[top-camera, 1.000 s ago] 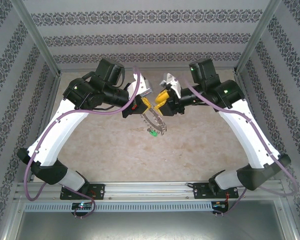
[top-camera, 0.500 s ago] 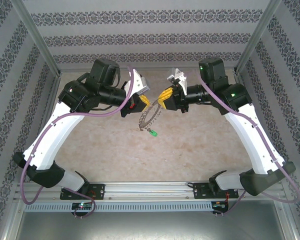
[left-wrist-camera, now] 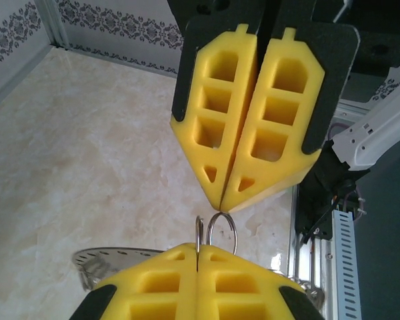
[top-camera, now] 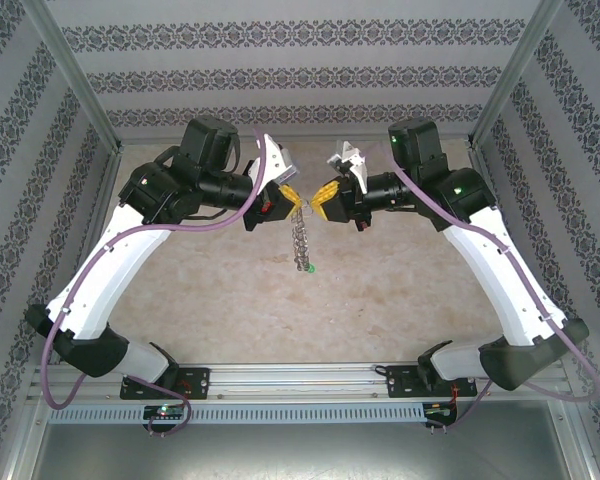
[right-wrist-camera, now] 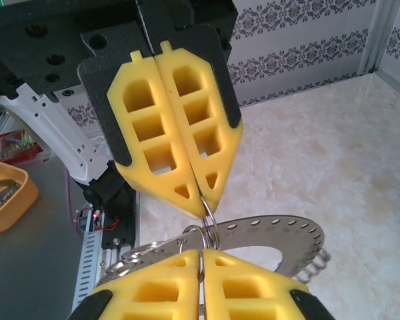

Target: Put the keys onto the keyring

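Tally over the tabletop (top-camera: 400, 290): arms, fingers, ring, key.
Two arms (top-camera: 110, 260). Two grippers, left gripper (top-camera: 293, 197) and right gripper (top-camera: 323, 198), each with two yellow foam fingers (left-wrist-camera: 160, 287), four in all. One keyring (top-camera: 300, 240); its fringe pieces are too small to count. One green-headed key (top-camera: 309, 268). Two small wire loops (left-wrist-camera: 221, 230). One orange tray (right-wrist-camera: 27, 193).

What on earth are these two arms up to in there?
The left gripper pinches the keyring by a small wire loop at its top, so it hangs over the table with the green key at its bottom. The right gripper is shut tip-to-tip against that loop; whether it grips it is unclear.
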{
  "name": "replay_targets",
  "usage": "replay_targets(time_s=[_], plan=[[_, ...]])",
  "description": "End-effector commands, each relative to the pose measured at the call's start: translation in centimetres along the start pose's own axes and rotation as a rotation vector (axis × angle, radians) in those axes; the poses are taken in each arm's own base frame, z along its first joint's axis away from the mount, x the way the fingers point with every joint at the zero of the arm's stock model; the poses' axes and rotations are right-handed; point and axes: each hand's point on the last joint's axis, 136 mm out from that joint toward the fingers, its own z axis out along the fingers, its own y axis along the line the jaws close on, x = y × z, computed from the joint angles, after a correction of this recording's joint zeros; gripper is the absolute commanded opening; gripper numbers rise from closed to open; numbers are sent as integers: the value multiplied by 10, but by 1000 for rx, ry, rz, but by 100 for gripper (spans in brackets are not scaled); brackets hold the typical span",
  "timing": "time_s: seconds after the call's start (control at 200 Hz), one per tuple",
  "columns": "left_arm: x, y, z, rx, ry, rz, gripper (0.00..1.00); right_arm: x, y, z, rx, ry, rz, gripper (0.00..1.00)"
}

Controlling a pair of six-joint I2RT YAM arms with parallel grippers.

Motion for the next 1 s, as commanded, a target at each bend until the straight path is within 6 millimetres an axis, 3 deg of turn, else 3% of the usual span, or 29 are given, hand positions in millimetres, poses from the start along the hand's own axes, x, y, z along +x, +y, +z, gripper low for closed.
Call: replay_targets(time_s=[0.0, 0.59, 0.994], plan=[[-21, -1, -14, -16, -95, 30, 0, -1, 4, 8, -52, -7, 14, 10], [-21, 14, -13, -26, -111, -7, 0, -15, 15, 19, -165, -43, 33, 6], [-23, 27, -14, -29, -152, -35, 0, -25, 1, 34, -148, -103, 62, 5]])
